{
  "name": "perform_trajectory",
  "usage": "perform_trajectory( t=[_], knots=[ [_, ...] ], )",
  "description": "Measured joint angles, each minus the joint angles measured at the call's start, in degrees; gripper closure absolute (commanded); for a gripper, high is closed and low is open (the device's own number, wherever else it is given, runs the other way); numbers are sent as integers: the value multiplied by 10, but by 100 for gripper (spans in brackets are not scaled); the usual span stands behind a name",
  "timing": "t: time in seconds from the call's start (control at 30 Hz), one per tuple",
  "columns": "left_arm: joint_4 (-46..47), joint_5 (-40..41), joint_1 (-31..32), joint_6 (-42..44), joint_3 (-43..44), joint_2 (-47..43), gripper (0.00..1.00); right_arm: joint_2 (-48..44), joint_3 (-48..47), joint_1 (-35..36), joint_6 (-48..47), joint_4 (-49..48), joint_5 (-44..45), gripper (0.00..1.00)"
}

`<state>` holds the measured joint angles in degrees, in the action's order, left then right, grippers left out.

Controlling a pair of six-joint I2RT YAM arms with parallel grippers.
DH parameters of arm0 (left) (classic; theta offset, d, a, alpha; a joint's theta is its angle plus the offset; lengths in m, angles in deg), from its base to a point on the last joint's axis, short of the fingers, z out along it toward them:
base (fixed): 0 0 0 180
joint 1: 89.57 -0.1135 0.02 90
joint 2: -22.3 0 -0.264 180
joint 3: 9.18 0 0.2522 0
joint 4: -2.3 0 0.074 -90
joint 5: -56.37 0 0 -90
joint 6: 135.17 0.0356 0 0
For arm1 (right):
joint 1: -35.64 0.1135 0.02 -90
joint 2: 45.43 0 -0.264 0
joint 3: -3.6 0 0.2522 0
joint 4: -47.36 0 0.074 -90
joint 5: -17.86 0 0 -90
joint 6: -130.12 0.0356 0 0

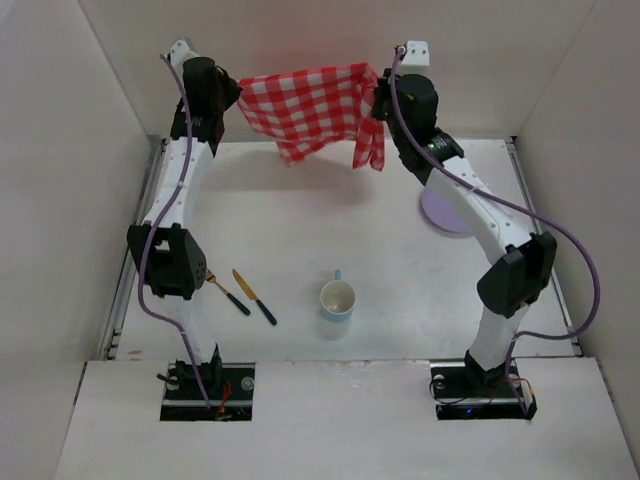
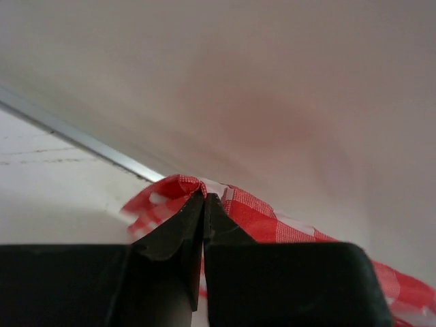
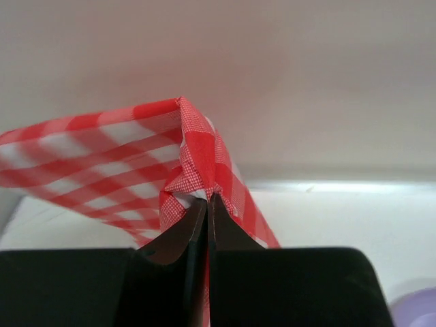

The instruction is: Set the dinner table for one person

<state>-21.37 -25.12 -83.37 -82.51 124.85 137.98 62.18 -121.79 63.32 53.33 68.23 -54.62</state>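
- The left gripper is pinched shut on one corner of a red-and-white checked cloth. The fabric bunches right at its fingertips.
- The right gripper is clamped the same way on the opposite corner, with a fold of cloth standing up over its tips.
- The cloth hangs in the air between the two grippers. Its middle sags, and a loose end droops just below the right gripper.
- The dinner table, a plain white top, lies beneath both grippers and the raised cloth.
- Well back from the left gripper, toward the arm bases, a fork and a knife lie side by side.
- A mug stands near them on the right.
- A pale lilac plate sits under the right arm, partly hidden.
- The step in hand looks like spreading the cloth.
- To do it well, both pinches should stay firm, and the corners level and well apart so the fabric stays taut.
- The grippers should descend together, let the hanging edge meet the table first, then draw back evenly so the cloth lies flat.
- The risk is the cloth catching the mug or cutlery.
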Motion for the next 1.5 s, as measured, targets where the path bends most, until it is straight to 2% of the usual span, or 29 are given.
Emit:
perform_trajectory(
  t=[0.1,0.23,0.4,0.5,0.63,0.7,0.8,0.83,0.97,1.03,1.13,1.3,1.5],
  knots=[
    [77,-19,4,-3,-111,-99,100,-56,74,16,-99,-56,56,94],
    [219,-26,10,-7,-330,-234,100,-140,299,48,-171,-171,105,93],
    [396,-3,17,-35,-632,-284,98,-150,559,97,-210,-255,127,90],
    [421,17,42,-54,-793,-281,97,-158,643,142,-226,-256,152,85],
    [428,42,69,-70,-917,-334,94,-244,695,207,-235,-270,180,74],
    [439,56,71,-75,-953,-404,90,-296,708,236,-232,-283,191,62],
    [469,80,83,-78,-980,-499,80,-336,715,265,-207,-287,210,34],
    [479,87,87,-78,-988,-523,79,-342,719,273,-197,-286,213,28],
    [469,100,86,-77,-1017,-583,69,-371,752,288,-132,-250,219,23],
    [437,107,83,-76,-1021,-603,59,-389,758,273,-77,-216,219,22],
    [389,115,99,-73,-1021,-625,52,-417,757,207,30,-167,217,20],
    [297,131,173,-85,-1021,-644,36,-464,778,81,217,-111,177,18],
    [242,142,197,-138,-1021,-651,28,-461,828,46,331,-104,86,15]
  ],
)
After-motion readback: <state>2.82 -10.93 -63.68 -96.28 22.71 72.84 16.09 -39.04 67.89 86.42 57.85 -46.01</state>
